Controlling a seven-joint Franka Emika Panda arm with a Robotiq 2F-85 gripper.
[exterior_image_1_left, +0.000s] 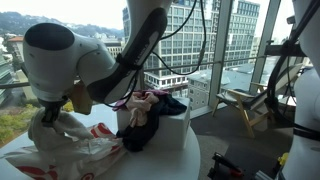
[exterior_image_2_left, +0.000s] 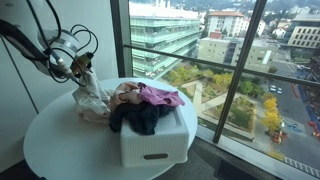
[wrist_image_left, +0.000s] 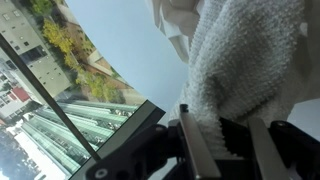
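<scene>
**Hand pinches a white towel beside the basket**

The hand (wrist_image_left: 224, 138) is closed on a towel (wrist_image_left: 240, 60). In the wrist view the dark fingers (wrist_image_left: 196, 142) sit either side of the white terry cloth, with the fabric bunched between them and filling the right half of the picture. In an exterior view the hand (exterior_image_2_left: 82, 68) hangs above the left part of the table (exterior_image_2_left: 55, 150), and the towel (exterior_image_2_left: 93, 98) drops from it in a crumpled column. The towel's lower folds reach the white plastic bag on the table top, just beside the basket (exterior_image_2_left: 155, 148). In an exterior view taken close to the arm (exterior_image_1_left: 110, 60), the hand (exterior_image_1_left: 78, 97) is partly hidden behind the big white joint. The towel (exterior_image_1_left: 52, 130) piles up below it, and some red marks show on a white plastic bag at the lower edge.

The basket is white with a slot handle in its side, and it stands on the round white table to the right of the towel. It is heaped with clothes: a pink piece (exterior_image_2_left: 158, 95) lies on top and a dark piece (exterior_image_2_left: 140, 120) spills over the front rim. Both exterior views show this heap; from the nearer camera the dark piece (exterior_image_1_left: 140, 132) hangs down the wall of the basket (exterior_image_1_left: 175, 135).

A floor-to-ceiling window (exterior_image_2_left: 230, 60) stands behind the table, with city buildings and trees beyond it. A wooden chair (exterior_image_1_left: 240, 105) stands near the glass, well apart from the table.
</scene>
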